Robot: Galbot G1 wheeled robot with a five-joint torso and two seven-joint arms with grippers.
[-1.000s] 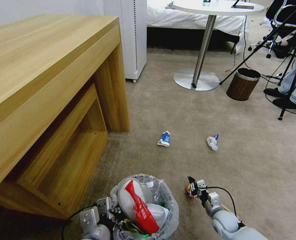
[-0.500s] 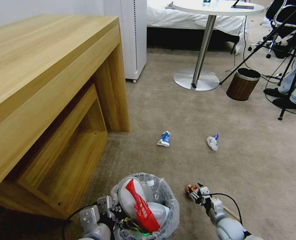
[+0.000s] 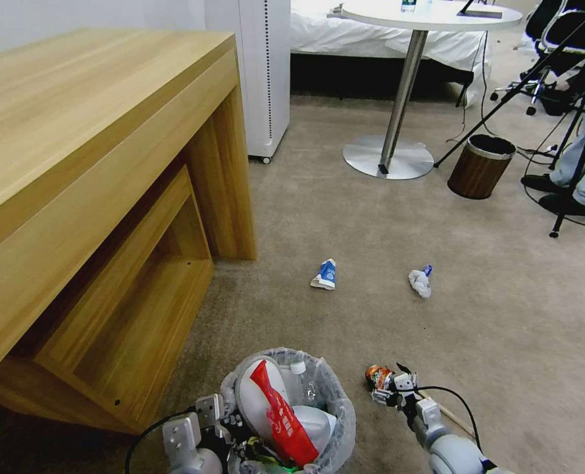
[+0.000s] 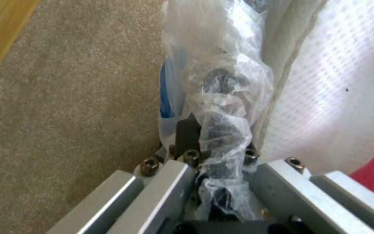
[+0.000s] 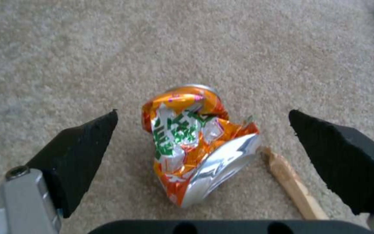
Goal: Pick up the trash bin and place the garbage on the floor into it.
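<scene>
The trash bin (image 3: 331, 428), lined with a crinkled clear bag, hangs low at the near edge, holding white slippers, a red wrapper and a clear bottle. My left gripper (image 3: 229, 421) is shut on the bin's rim (image 4: 219, 97), bag plastic bunched between its fingers. My right gripper (image 3: 389, 390) is open just over the floor (image 3: 345, 217). A crushed orange can (image 5: 195, 143) lies between its black pads (image 5: 79, 152), touching neither. A thin wooden stick (image 5: 293, 185) lies beside the can (image 3: 378, 376). Farther out are a blue-white carton (image 3: 324, 274) and crumpled white paper (image 3: 420, 282).
A wooden desk (image 3: 95, 164) with a low shelf fills the left. Behind stand a white cabinet (image 3: 266, 72), a round table's metal base (image 3: 387, 157), a brown bin (image 3: 480, 166), and tripod legs (image 3: 568, 191) at the right. Open carpet lies around the litter.
My right gripper has drawn back toward me and lower, so the can now shows just ahead of its fingers. The bin and left gripper have dropped slightly.
</scene>
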